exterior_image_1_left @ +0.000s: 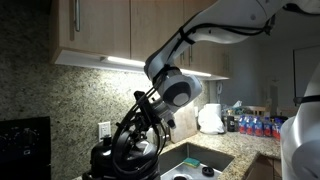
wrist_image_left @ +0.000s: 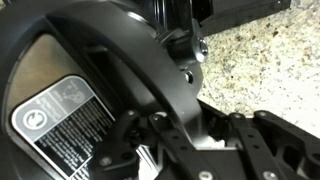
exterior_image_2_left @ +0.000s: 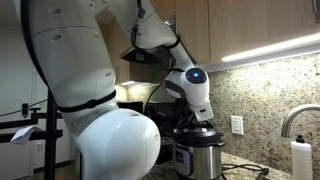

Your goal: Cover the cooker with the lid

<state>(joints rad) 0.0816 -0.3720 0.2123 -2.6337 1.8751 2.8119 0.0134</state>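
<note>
One tool [wrist_image_left: 150, 150], clamped shut on the lid [wrist_image_left: 90, 70] — lid right beneath it, over the cooker [exterior_image_2_left: 203, 158]

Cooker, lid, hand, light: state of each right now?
lid: held, tilted at the cooker's top.
cooker: upright on the counter, lid not yet flat on it.
hand: shut on the lid.
under-cabinet light: on.

I am seeing the lid [exterior_image_1_left: 133, 150] tilting over the cooker [exterior_image_2_left: 203, 160], which is standing on the surface [exterior_image_1_left: 250, 145] between stove [exterior_image_1_left: 25, 145] and sink [exterior_image_1_left: 195, 160].
</note>
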